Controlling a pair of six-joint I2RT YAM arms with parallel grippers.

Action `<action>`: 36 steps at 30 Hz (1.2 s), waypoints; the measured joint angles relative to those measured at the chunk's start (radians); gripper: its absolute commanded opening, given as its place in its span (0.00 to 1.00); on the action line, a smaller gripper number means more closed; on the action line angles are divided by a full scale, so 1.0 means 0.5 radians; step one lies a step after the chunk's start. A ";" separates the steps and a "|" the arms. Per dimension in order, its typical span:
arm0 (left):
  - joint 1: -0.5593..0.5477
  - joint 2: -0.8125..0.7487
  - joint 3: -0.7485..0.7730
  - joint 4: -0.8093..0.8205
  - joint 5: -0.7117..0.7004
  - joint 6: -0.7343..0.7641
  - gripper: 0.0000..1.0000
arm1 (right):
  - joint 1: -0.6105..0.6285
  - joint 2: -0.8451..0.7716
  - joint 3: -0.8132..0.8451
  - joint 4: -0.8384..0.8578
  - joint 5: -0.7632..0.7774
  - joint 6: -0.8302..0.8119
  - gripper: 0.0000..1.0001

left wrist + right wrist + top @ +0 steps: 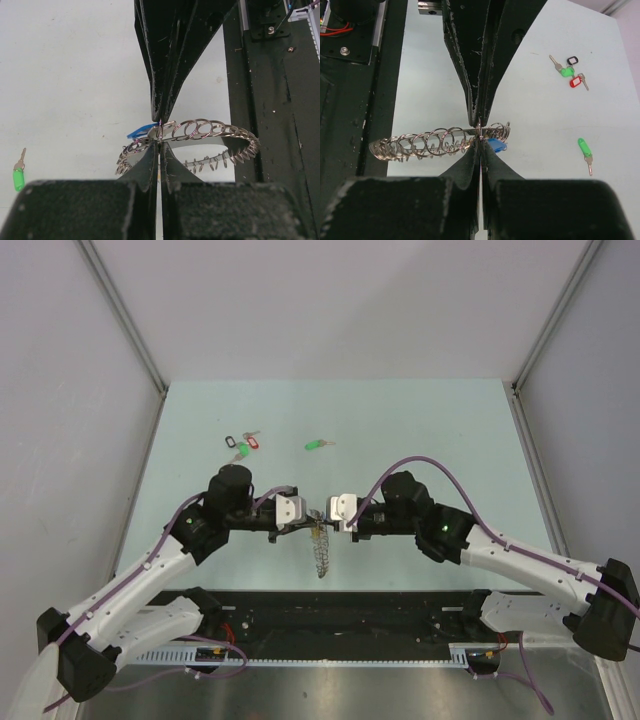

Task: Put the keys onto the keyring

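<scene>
keyring long axis toward near tabletop edge | green-tagged key blade points right, top view | left gripper, right gripper both clamped on keyring

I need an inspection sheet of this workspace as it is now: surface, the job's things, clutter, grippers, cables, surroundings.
Surface: pale green table, matte.
Job's things: keyring held between both grippers; blue-tagged key at the pinch point, threaded or not cannot be told; green-tagged key lies alone on the table.
Clutter: bunch of three keys, tagged black, red and green, far left.
Grippers: left gripper and right gripper both shut on the keyring.
Cables: purple cables run along both arms.
Surroundings: grey walls; black rail at the near edge.
</scene>
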 measured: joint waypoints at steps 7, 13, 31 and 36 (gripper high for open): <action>-0.008 -0.032 0.000 0.005 -0.026 0.000 0.00 | 0.005 -0.013 0.000 -0.017 0.120 0.001 0.00; -0.011 -0.053 0.000 0.005 -0.048 0.000 0.00 | -0.007 -0.041 0.000 -0.069 0.169 0.000 0.00; -0.011 -0.057 0.000 0.027 -0.065 0.000 0.00 | -0.011 -0.114 0.000 -0.116 0.056 -0.008 0.00; -0.011 -0.052 0.000 0.028 -0.063 0.000 0.00 | -0.010 -0.112 0.000 -0.114 0.039 -0.008 0.00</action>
